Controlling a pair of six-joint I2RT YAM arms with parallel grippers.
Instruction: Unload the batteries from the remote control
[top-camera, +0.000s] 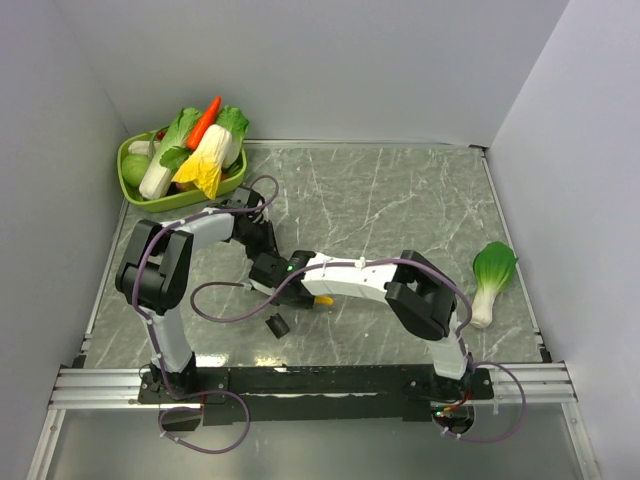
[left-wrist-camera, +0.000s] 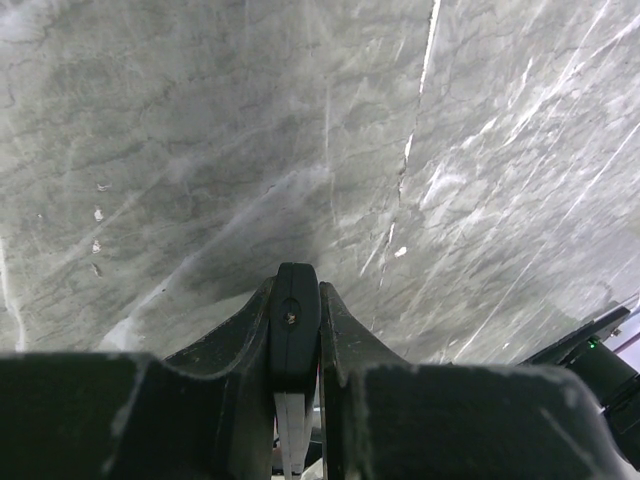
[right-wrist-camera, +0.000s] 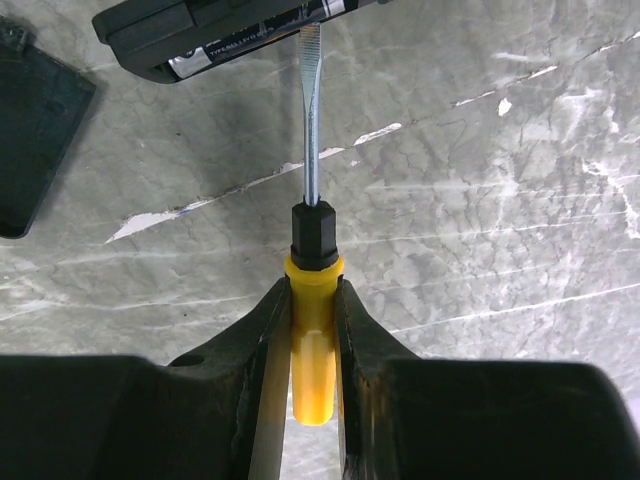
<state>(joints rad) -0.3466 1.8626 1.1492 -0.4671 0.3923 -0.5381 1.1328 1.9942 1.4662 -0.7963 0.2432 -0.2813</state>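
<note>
The remote control (left-wrist-camera: 296, 320) is a slim black bar, and my left gripper (left-wrist-camera: 297, 285) is shut on its narrow end. In the right wrist view the remote control (right-wrist-camera: 170, 35) lies across the top edge with its compartment open, and a battery (right-wrist-camera: 255, 45) with a printed label shows inside. My right gripper (right-wrist-camera: 314, 285) is shut on the yellow handle of a screwdriver (right-wrist-camera: 314, 350). The screwdriver's flat blade tip (right-wrist-camera: 310, 35) rests at the battery. In the top view both grippers meet near the table's middle (top-camera: 275, 265), and the arms hide most of the remote there.
A loose black battery cover (right-wrist-camera: 35, 130) lies on the marble table left of the blade, and it also shows as a black battery cover (top-camera: 277, 325) in the top view. A green basket (top-camera: 135, 195) of toy vegetables sits at the back left. A toy bok choy (top-camera: 492, 275) lies at the right.
</note>
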